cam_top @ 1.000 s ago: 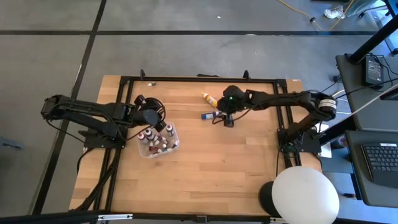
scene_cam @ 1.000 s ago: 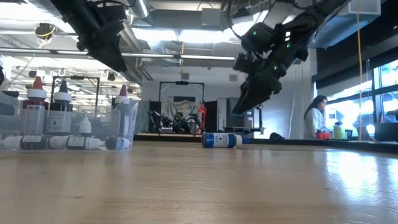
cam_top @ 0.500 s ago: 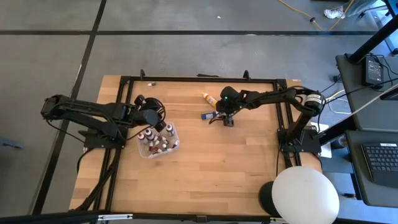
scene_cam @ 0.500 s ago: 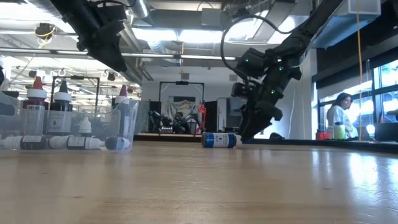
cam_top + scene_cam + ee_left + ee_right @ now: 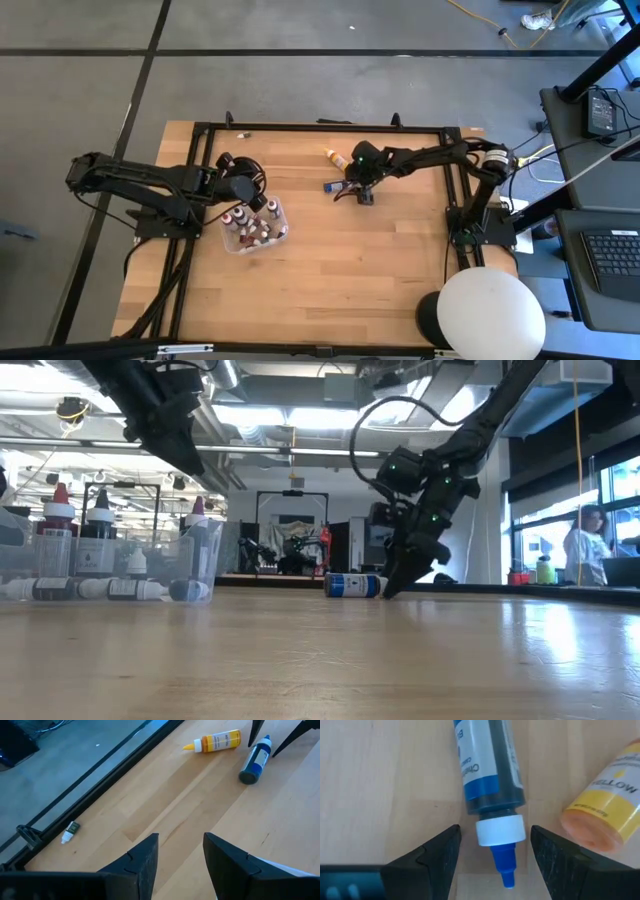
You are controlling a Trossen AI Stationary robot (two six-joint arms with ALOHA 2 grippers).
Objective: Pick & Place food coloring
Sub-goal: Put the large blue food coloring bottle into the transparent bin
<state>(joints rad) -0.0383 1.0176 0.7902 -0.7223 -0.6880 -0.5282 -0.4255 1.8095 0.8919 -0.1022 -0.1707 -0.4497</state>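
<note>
In the high view, the blue food coloring bottle (image 5: 334, 185) is seen lying on the table just beside the right gripper (image 5: 351, 192); the left gripper (image 5: 258, 200) waits over the clear tray (image 5: 281, 226). In the right wrist view, the spread fingers (image 5: 427, 855) are set astride its capped tip, its long axis running straight ahead.

Frame edges crop the yellow bottle (image 5: 606, 815), tray (image 5: 205, 555) perhaps too.

Right end effector (image 5: 350, 194) reaches down near the surface's far middle, its dark fingers (image 5: 432, 857) spread apart. Left end effector (image 5: 180, 857) hangs raised at the left, fingers parted, arm stretched sideways.
</note>
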